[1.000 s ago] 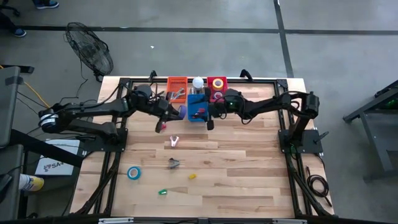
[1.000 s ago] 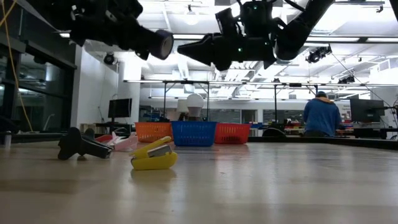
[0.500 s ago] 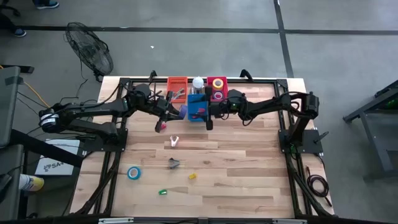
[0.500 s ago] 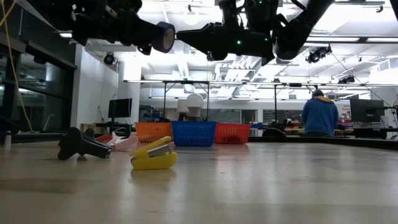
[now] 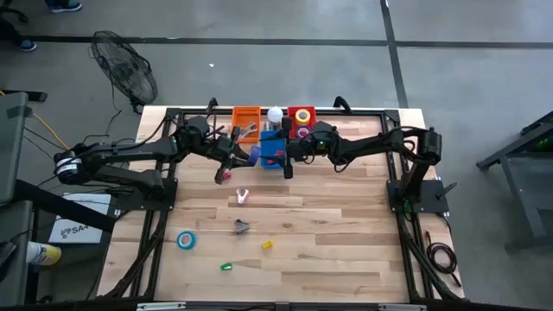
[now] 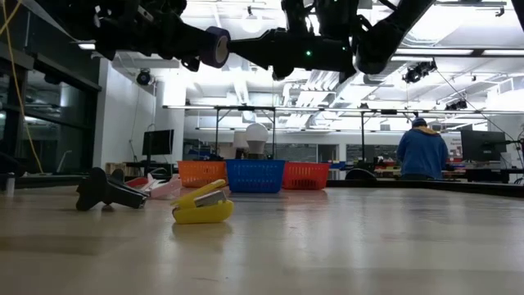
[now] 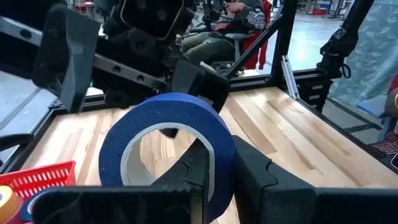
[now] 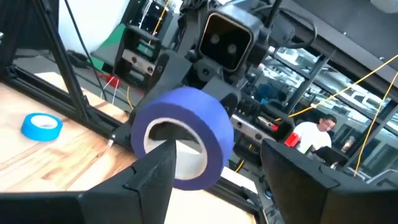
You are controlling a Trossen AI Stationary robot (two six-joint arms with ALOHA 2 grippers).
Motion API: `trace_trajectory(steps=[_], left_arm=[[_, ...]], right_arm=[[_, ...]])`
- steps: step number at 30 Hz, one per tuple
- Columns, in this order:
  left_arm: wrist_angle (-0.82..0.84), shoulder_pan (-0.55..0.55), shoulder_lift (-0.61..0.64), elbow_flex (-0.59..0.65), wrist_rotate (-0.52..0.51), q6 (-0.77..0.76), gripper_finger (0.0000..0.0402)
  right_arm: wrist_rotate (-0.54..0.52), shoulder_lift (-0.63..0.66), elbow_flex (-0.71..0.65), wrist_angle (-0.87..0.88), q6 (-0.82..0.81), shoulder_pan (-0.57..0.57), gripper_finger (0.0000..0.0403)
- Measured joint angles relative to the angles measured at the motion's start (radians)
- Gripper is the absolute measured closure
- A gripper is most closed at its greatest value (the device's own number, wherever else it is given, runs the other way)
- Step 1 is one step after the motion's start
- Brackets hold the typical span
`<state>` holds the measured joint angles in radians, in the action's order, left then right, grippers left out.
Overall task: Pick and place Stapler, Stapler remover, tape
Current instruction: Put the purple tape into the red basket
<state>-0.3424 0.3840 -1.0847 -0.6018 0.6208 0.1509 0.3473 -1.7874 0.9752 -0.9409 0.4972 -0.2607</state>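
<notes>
High view, left to right. A spare blue ring-shaped tape roll (image 5: 186, 239) lies flat on the wooden table (image 5: 346, 242), well left of the loose staplers and removers, untouched.

Left gripper (image 7: 224, 171) is up in the air just in front of the row of baskets. It is pinching the wall of a blue ring-shaped tape roll with a white core (image 7: 168, 149): one finger inside the hole, one outside. The roll is clear of the table, just left of the blue plastic basket (image 5: 274, 149).

Right gripper (image 8: 221, 177) faces it from the other side, fingers spread wide. One finger sits at the roll's opening. I can't tell whether it touches yet.

Step, as I read it: a mid-air handover of the tape, left to right. Next move needs:
- right fingers to straddle the wall and close before the left lets go
- then a carry to the red plastic basket (image 5: 301, 115), which already holds yellow and blue rolls

Risk: the roll could drop if the release comes early.

Orientation: the roll stands on edge, not flat. Its hole axis runs roughly level, aimed across toward the right gripper. A ring has no real long axis, so grip the wall.
</notes>
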Motion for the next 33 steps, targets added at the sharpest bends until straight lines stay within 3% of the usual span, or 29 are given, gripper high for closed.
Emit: trace_trajectory(steps=[33], left_arm=[[-0.007, 0.0, 0.0, 0.0, -0.003, 0.006, 0.0366]], right_arm=[[-0.003, -0.008, 0.0, -0.034, 0.029, 0.0, 0.0176]])
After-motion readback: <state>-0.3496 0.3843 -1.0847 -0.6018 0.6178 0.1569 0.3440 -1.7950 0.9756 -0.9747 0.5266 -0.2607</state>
